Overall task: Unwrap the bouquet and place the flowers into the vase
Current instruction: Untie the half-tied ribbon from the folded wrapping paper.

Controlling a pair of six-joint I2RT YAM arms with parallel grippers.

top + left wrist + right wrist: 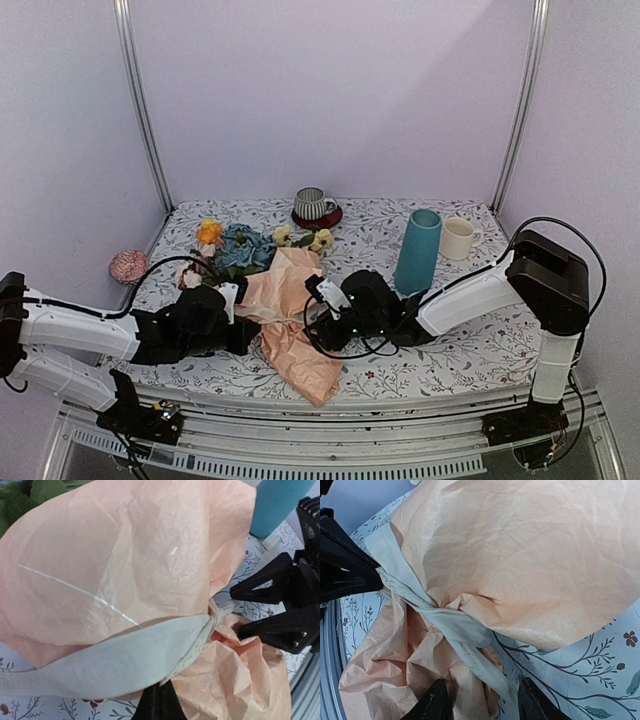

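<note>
Lying by the front edge of the table (455, 355), the bouquet (285, 305) was seen wrapped in peach paper (125, 555), its cream ribbon (457, 626) pinched by the pressed-together left gripper (372, 581); the right gripper (485, 702) was held spread astride the knot. Beyond, the flowers (243, 247) were fanned out, and the vase (418, 252) was seen upright farther back right.

Bouquet (290, 320) paper reads matt peach, crinkled and creased all over. The ribbon (125, 660) is cream woven cloth, dull and soft. Vase (418, 250): smooth teal, faint sheen. Tablecloth (470, 345) is flat printed fabric.
</note>
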